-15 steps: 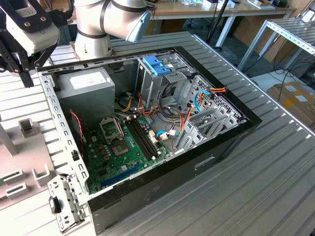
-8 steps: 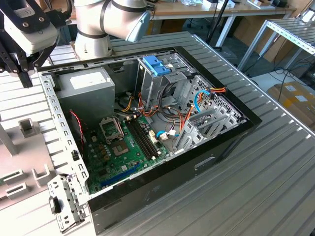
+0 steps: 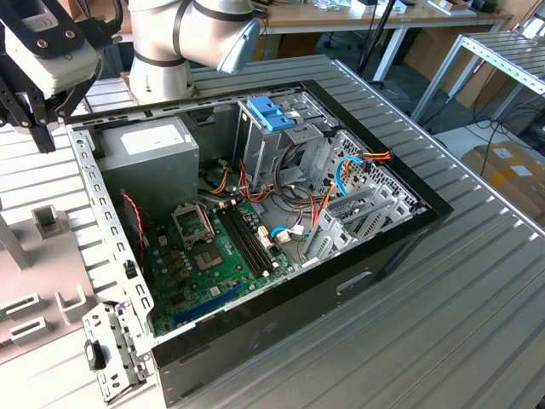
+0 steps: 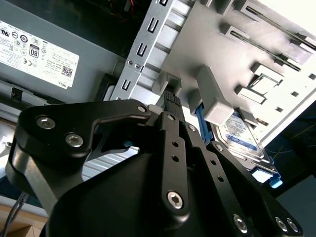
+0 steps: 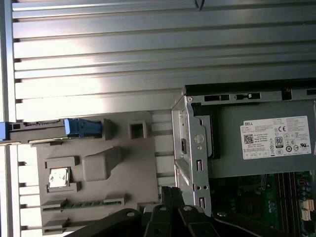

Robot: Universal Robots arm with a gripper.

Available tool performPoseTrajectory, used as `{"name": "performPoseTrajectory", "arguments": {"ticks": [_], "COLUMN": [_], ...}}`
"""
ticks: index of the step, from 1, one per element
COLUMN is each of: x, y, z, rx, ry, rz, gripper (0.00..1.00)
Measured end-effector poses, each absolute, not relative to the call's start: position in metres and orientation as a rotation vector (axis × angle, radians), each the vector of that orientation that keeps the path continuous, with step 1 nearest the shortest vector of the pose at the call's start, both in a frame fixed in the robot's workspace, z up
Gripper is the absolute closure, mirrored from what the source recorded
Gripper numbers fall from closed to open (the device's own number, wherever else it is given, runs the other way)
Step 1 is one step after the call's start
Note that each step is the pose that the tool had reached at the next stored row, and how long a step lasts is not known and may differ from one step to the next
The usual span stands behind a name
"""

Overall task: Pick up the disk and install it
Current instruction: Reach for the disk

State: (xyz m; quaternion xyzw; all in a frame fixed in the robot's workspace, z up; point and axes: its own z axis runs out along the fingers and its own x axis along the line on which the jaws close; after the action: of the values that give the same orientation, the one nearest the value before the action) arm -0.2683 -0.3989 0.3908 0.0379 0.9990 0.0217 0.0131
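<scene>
Exterior view: an open case [image 3: 375, 264] lies on a ribbed table [image 3: 477, 281]. The power supply [image 3: 145, 149] sits in its far corner toward the exterior view's left, the motherboard [image 3: 213, 256] lies on its floor, and a blue bracket [image 3: 268, 111] sits atop the drive cage [image 3: 255, 149]. The arm [image 3: 196, 34] bends toward the exterior view's left. The gripper [image 3: 41, 136] hangs outside the case, above a grey fixture [image 3: 68, 298] that lies on the table beside the case wall. A loose metal part [image 3: 111, 354] lies by the case's near corner.

In both wrist views the fingertips [image 5: 165, 191] are pressed together with nothing between them, so the claw is clenched and empty. In the first wrist view they hang over the fixture's edge, just beside the case wall and the power supply.

The disk [image 5: 34, 129] is not in the case. It stands in the fixture along the side away from the case, seen edge-on in the first wrist view, with its blue rail [image 5: 83, 127] at the end nearer the middle. A chip [image 5: 58, 177] lies in a pocket of the fixture, apart from the disk. In the second wrist view the disk [image 4: 242, 138] shows its labelled face, partly hidden behind a raised grey block [image 4: 212, 98] of the fixture, with the rail [image 4: 200, 118] just beside that block. The gripper does not touch the disk, and part of the fixture lies between them.
</scene>
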Motion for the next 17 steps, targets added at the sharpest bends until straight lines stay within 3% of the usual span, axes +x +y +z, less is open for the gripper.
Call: {"name": "performPoseTrajectory", "arguments": {"ticks": [17], "x": [-0.2719], "y": [-0.3989], "z": [0.3904], "rx": [0.118], "ry": [3.112], "rz": [0.068], "gripper": [0.89]}}
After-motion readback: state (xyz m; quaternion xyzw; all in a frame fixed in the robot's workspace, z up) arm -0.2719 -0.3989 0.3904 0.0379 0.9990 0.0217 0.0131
